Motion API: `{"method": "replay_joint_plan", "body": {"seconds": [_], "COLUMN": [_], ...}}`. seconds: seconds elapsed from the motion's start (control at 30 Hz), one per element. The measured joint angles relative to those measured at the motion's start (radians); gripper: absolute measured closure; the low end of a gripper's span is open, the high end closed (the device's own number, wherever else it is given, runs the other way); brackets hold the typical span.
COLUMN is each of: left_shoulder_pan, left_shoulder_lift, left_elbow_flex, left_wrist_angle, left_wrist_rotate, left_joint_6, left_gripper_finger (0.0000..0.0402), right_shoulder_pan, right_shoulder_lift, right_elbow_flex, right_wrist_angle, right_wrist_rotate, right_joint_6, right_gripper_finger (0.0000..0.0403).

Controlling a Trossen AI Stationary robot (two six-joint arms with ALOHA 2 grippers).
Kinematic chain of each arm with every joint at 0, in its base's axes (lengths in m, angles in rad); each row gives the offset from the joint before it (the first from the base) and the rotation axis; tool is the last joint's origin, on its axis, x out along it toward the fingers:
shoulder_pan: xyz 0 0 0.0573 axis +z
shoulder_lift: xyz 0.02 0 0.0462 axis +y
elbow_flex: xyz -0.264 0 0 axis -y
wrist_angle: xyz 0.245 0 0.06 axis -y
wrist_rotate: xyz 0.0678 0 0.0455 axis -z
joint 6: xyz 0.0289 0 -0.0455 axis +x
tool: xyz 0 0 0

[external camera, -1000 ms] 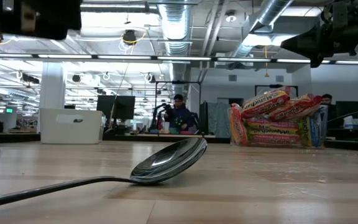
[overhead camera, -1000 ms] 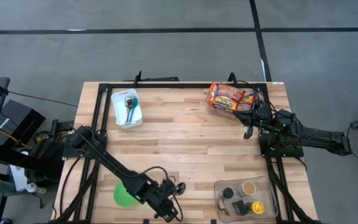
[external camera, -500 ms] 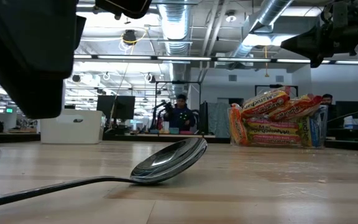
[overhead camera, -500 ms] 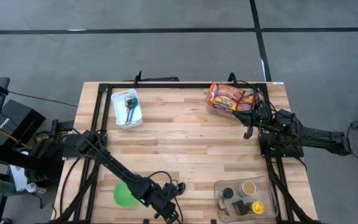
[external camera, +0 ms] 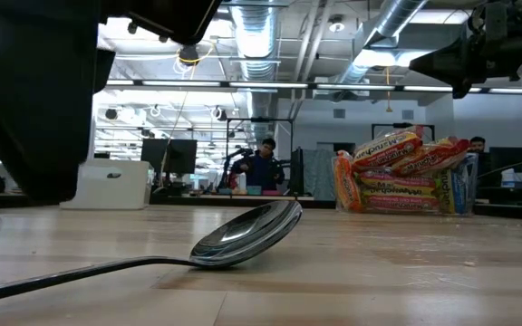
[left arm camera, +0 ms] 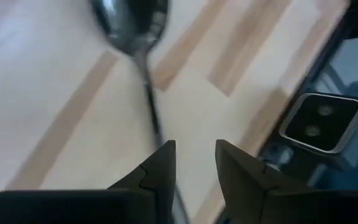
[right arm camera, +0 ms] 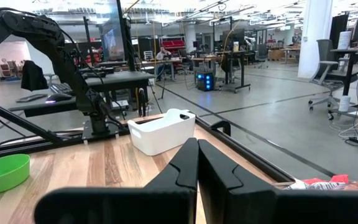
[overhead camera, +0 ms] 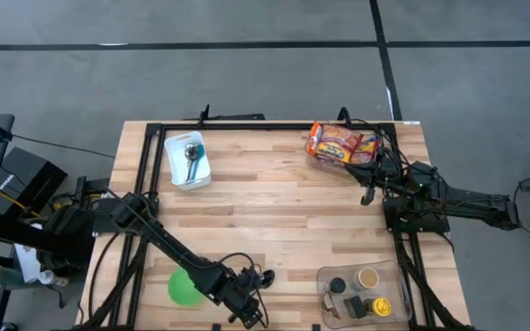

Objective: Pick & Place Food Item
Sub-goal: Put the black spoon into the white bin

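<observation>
A stack of orange snack packets (overhead camera: pixel 341 143) lies in a clear bin at the far right, also in the low view (external camera: pixel 401 177). A metal spoon (external camera: pixel 243 235) lies on the wood near the front edge, bowl up. My left gripper (overhead camera: pixel 249 311) is low over the spoon's handle. In the left wrist view the gripper (left arm camera: pixel 194 149) is open and the handle (left arm camera: pixel 154 118) runs beside one finger. My right gripper (overhead camera: pixel 368 193) waits, shut, at the right edge, near the packets; its shut fingers show in the right wrist view (right arm camera: pixel 197 163).
A white bin (overhead camera: pixel 189 159) holding another spoon stands at the far left. A green bowl (overhead camera: pixel 184 288) sits at the near left. A clear tray (overhead camera: pixel 396 276) with small jars is at the near right. The low camera (left arm camera: pixel 319 121) stands at the front edge, next to my left gripper.
My left gripper has come down toward the table by the spoon's handle end; in the low view its dark body has dropped from the top left corner until it fills the left side. The spoon and the packets have stayed put.
</observation>
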Motion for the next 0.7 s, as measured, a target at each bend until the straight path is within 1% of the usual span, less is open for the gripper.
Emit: {"method": "replay_joint_plan", "body": {"seconds": [0.2,0.37,0.57,0.7], "left_shoulder_pan": [0.004,0.005,0.007,0.022], "left_shoulder_lift": [0.000,0.000,0.000,-0.003], "left_elbow_flex": [0.000,0.000,0.001,0.050], "left_wrist_angle": [-0.035,0.004,0.018,-0.023], "left_wrist_rotate": [-0.036,-0.062,-0.060,-0.049], "left_joint_6": [0.000,-0.003,-0.009,-0.011], "left_gripper_finger": [0.0293,0.0293,0.0293,0.0293], "right_shoulder_pan": [0.000,0.000,0.000,0.000], "right_shoulder_lift": [0.000,0.000,0.000,0.000], "right_elbow_flex": [0.000,0.000,0.000,0.000], "right_wrist_angle": [0.000,0.000,0.000,0.000], "right_wrist_rotate": [0.000,0.000,0.000,0.000], "right_joint_6": [0.000,0.000,0.000,0.000], "right_gripper_finger": [0.0403,0.0403,0.0403,0.0403]}}
